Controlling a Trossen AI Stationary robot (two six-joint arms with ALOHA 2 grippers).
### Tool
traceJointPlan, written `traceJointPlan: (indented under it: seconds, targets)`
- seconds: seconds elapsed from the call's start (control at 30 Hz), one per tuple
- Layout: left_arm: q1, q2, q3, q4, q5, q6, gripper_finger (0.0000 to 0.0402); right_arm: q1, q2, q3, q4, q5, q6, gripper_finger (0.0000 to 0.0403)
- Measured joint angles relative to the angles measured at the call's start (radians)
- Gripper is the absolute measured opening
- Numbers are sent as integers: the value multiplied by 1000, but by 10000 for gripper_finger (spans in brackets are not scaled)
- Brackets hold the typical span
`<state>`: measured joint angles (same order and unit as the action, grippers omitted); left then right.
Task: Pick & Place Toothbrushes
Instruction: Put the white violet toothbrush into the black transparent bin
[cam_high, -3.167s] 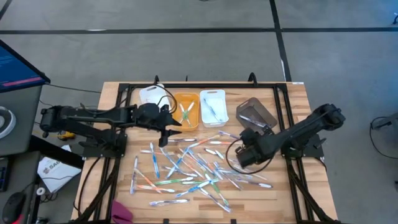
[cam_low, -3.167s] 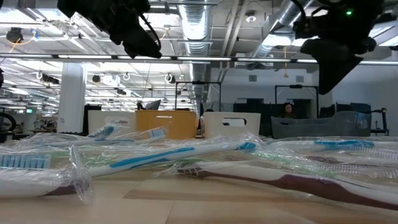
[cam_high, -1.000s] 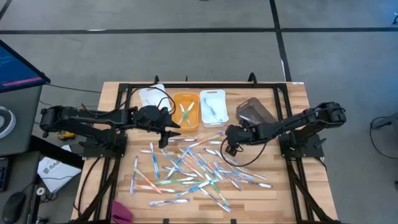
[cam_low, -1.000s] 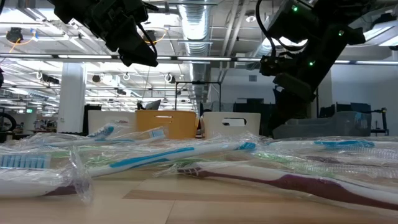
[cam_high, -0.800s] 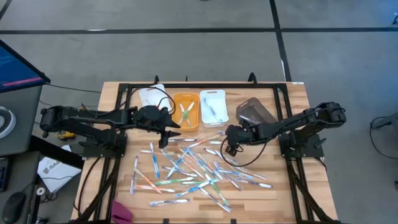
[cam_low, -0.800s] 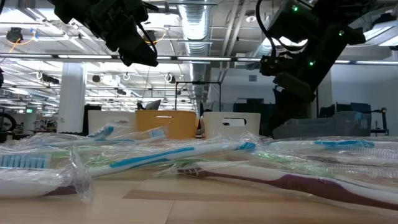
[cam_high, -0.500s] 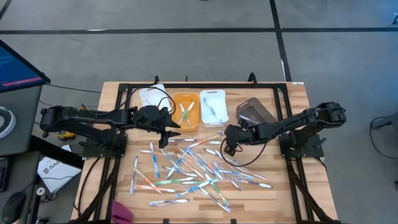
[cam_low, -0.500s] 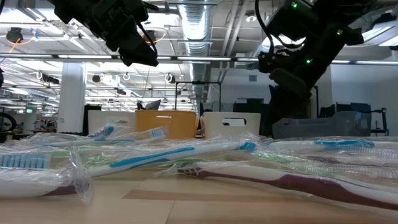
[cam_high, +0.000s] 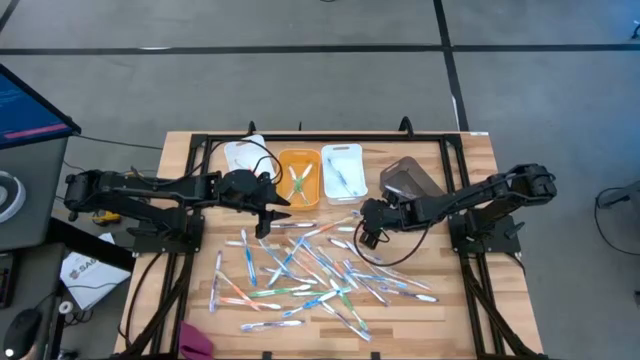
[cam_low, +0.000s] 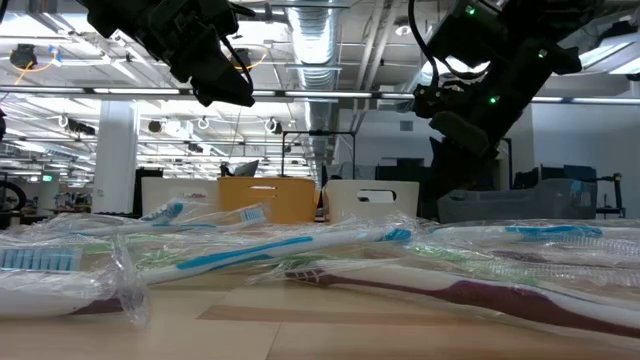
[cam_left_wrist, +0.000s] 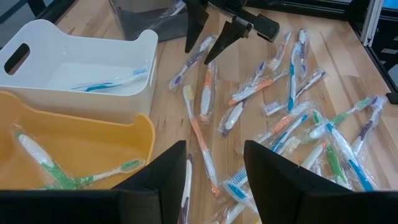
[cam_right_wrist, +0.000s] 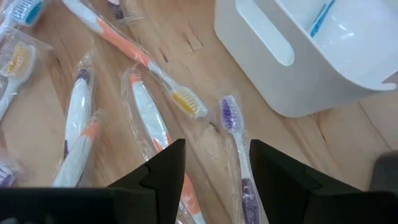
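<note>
Right wrist view shows right gripper (cam_right_wrist: 211, 165) spread, empty, over purple toothbrush (cam_right_wrist: 238, 152).

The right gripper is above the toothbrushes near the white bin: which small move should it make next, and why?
Probably lower straight down. The right gripper hangs open above the table, holding nothing, and a purple-bristled toothbrush lies flat in its wrapper between its fingers, beside the white bin. Closing now would grip only air.

Around your wooden table (cam_high: 480, 320), grey floor (cam_high: 300, 90) crossed by dark tape lines, silver ducts (cam_low: 325, 40) overhead, strip lights, a monitor corner (cam_high: 30, 105) beside you
</note>
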<state>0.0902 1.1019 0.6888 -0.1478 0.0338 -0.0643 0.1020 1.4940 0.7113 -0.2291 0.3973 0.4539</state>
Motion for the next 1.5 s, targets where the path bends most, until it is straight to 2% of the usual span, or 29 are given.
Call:
traceJointPlan:
  seconds: [0.43,1.5]
  targets:
    - [0,0,0,3,0,0,154,23,0,0,4,-4,-62,173]
    - [0,0,0,15,0,0,154,-2,0,-4,10,4,-7,172]
